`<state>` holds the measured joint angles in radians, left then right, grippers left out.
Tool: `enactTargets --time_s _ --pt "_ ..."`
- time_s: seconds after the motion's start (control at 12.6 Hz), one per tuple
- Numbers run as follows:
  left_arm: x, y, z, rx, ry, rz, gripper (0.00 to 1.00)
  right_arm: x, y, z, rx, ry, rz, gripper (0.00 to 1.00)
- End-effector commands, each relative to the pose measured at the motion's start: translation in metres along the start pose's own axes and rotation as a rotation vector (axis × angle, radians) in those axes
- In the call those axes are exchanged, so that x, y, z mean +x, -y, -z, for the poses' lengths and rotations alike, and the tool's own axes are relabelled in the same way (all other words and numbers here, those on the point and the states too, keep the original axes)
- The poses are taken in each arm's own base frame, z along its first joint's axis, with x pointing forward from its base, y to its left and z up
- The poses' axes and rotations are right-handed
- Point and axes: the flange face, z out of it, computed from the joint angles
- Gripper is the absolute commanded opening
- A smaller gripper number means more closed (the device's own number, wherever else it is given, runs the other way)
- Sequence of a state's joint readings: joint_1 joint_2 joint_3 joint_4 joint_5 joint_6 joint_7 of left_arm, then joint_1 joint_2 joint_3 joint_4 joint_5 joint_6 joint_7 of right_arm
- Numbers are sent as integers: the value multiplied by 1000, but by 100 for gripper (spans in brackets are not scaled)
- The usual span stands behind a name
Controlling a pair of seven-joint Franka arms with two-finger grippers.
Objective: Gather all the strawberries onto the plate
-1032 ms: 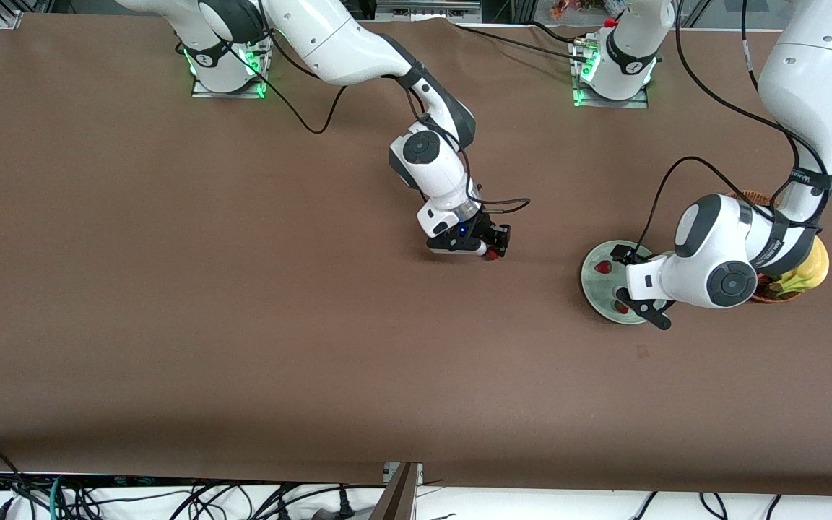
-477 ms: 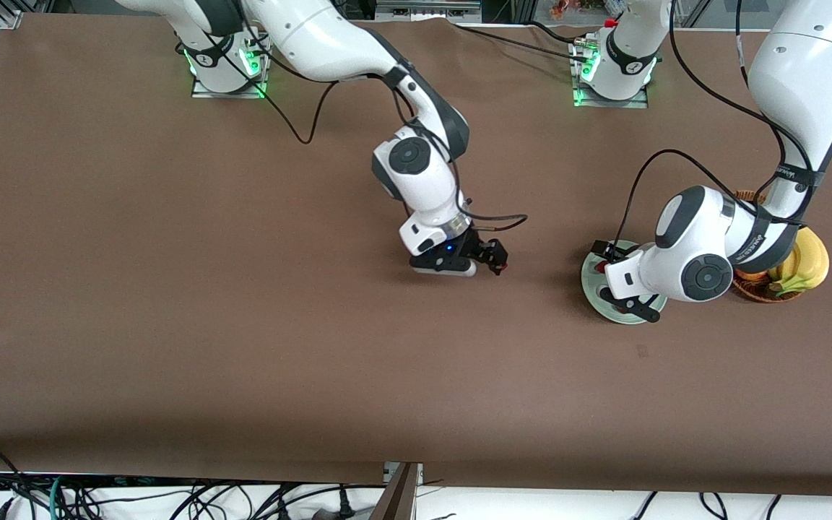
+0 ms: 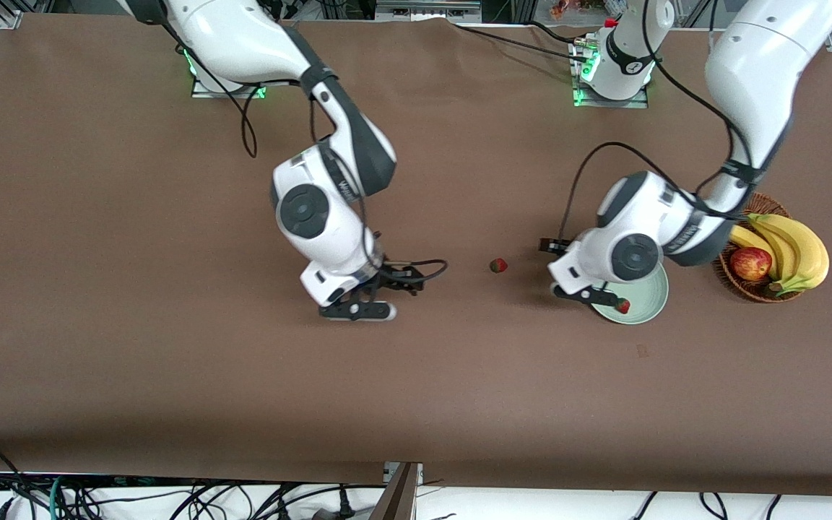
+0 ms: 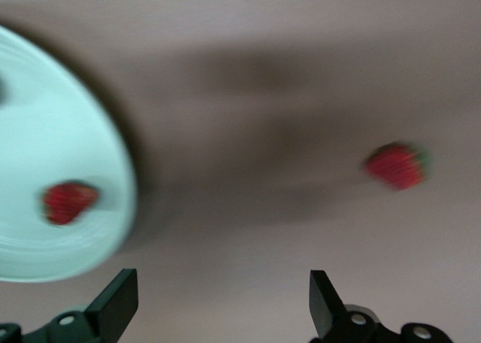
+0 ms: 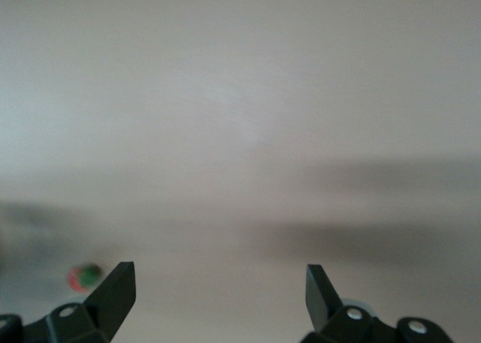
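Note:
One strawberry (image 3: pixel 498 265) lies on the bare table between the two grippers; it also shows in the left wrist view (image 4: pixel 396 165) and the right wrist view (image 5: pixel 83 277). A second strawberry (image 3: pixel 623 306) lies in the pale green plate (image 3: pixel 643 292), near its rim; the left wrist view shows this berry (image 4: pixel 68 201) and the plate (image 4: pixel 45 132). The third strawberry is hidden. My left gripper (image 3: pixel 557 271) is open and empty at the plate's edge, facing the loose berry (image 4: pixel 222 290). My right gripper (image 3: pixel 405 280) is open and empty over bare table (image 5: pixel 218 279).
A brown wicker basket (image 3: pixel 730 278) with bananas (image 3: pixel 791 245) and a red-yellow apple (image 3: pixel 750 263) stands beside the plate at the left arm's end. The left arm's wrist hangs over part of the plate.
My right gripper has let go of the strawberry on the table and drawn back toward its own end. My left gripper has moved off the plate toward that berry.

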<state>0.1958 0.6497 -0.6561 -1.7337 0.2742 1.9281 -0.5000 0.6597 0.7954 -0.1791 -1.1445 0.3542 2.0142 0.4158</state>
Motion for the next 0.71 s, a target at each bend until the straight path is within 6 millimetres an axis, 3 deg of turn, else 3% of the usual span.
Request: enactTargets --time_s 0.0,0.16,0.4,0.64 --pt "2 -44 -8 -73 -80 149 100 8 -55 35 -44 125 102 100" --pt "-5 -87 -19 -94 -135 195 100 16 -106 71 -95 196 147 100" --pt "2 -93 -39 -117 -161 199 100 22 -188 136 -181 213 123 100" --pt "7 -96 -62 -95 -229 133 100 6 -244 206 -218 170 129 100"
